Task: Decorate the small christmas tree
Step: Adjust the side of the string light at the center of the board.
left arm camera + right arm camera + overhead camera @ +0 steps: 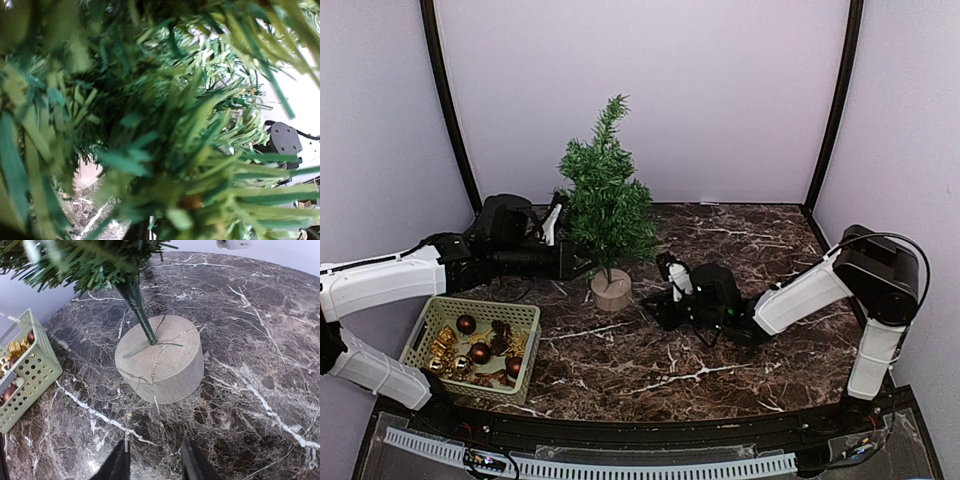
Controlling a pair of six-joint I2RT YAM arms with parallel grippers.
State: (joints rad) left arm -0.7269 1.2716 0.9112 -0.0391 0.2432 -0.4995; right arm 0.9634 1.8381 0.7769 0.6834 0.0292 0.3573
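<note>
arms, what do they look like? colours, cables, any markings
Both the left arm and right arm have white tubular links joined by bulky black rounded housings. A thin black cable loops over the right shoulder. The right gripper has two slim black fingers. No markings legible.

Pale lilac walls [720, 100] close me in on three sides, plain and evenly lit. Two black curved posts [449, 110] run up the back corners. Below me lies a dark brown marble-patterned tabletop [620, 372] veined in white, with a black rail [670, 432] along its near edge.
</note>
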